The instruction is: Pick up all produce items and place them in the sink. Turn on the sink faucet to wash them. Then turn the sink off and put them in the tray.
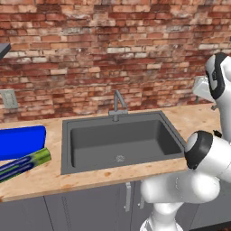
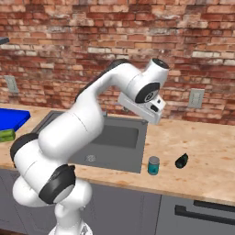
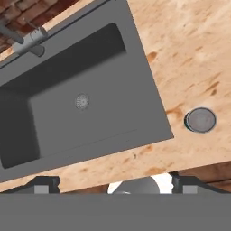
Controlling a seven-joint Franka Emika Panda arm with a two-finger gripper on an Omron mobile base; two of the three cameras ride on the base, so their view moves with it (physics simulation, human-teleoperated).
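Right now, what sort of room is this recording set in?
It looks like a kitchen, a rendered one: a dark grey sink with a faucet is set into a wooden counter over grey cabinets, with a brick wall behind.

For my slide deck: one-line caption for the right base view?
White arm reaches over the dark sink; a teal can and near-black produce piece wait on the wooden counter.

Wall: red brick (image 1: 113, 49) — two grey outlets (image 2: 196, 97)
Table: light wood (image 2: 206, 160) — mottled grain
Cabinets: dark grey fronts (image 1: 90, 210) below, bar handle (image 2: 204, 213)
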